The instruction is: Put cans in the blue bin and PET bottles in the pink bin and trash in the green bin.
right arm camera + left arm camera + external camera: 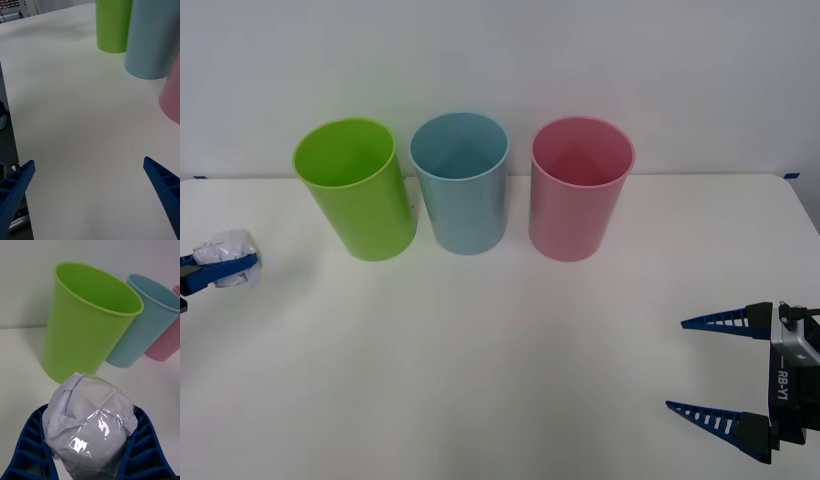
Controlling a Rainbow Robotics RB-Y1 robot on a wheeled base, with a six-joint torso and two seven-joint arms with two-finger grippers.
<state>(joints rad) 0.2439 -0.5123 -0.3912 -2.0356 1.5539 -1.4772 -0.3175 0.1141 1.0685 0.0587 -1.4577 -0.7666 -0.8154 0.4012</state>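
Observation:
Three tall bins stand in a row at the back of the white table: the green bin [355,187] [88,320] on the left, the blue bin [463,180] [144,328] in the middle, the pink bin [577,187] [167,341] on the right. At the table's far left my left gripper [220,265] [90,450] is shut on the trash [228,255] [88,425], a crumpled white ball with a glossy patch, held left of the green bin. My right gripper [720,370] [90,183] stands open at the front right, nothing between its fingers.
The bare table [500,370] stretches between the bins and both grippers. In the right wrist view the green bin [112,24], blue bin [153,37] and pink bin [173,93] stand beyond the open fingers, and the table's edge [9,112] drops to the floor.

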